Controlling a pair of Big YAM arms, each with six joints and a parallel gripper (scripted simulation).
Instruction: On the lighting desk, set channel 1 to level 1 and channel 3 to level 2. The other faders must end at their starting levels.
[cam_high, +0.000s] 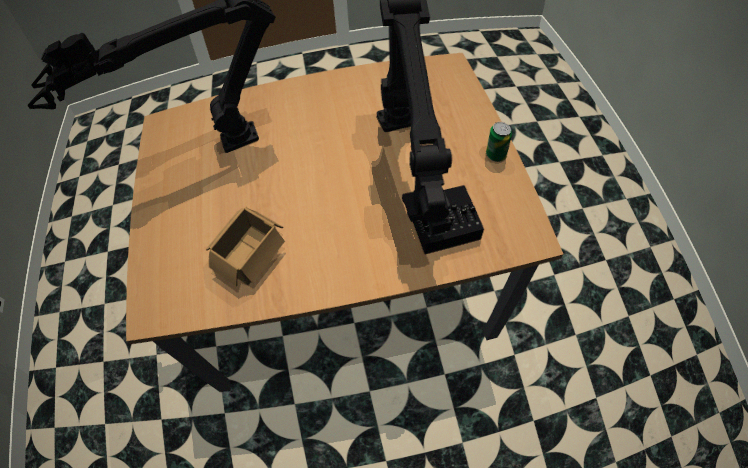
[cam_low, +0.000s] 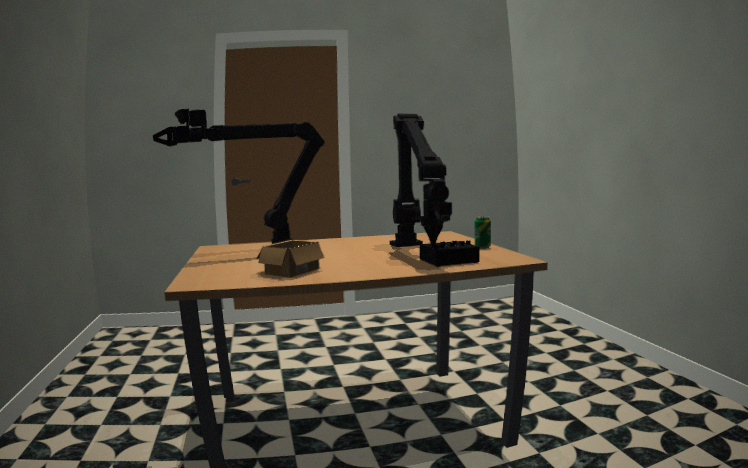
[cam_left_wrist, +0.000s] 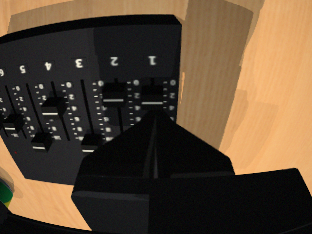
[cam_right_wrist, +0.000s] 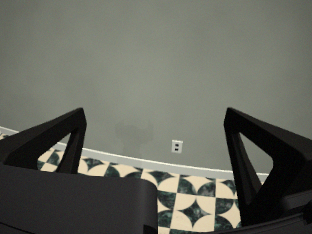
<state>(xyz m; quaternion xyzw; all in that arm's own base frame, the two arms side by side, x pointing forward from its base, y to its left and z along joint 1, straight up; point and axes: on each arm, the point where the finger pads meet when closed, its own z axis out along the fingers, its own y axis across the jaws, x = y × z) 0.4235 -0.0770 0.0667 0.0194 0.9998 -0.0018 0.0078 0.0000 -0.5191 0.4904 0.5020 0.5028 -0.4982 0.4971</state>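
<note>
The black lighting desk sits near the table's front right; it also shows in the exterior view. In the left wrist view the desk shows numbered channels with fader caps. My left gripper is shut, pointing down, its tip right at the channel 1 fader cap. The channel 2 cap sits at about the same height, and the channel 3 cap sits lower. The left arm stands over the desk. My right gripper is open and empty, held high out past the table's far left, facing the wall.
An open cardboard box stands upright at the table's front left. A green can stands behind the desk near the right edge. Both arm bases stand at the table's back.
</note>
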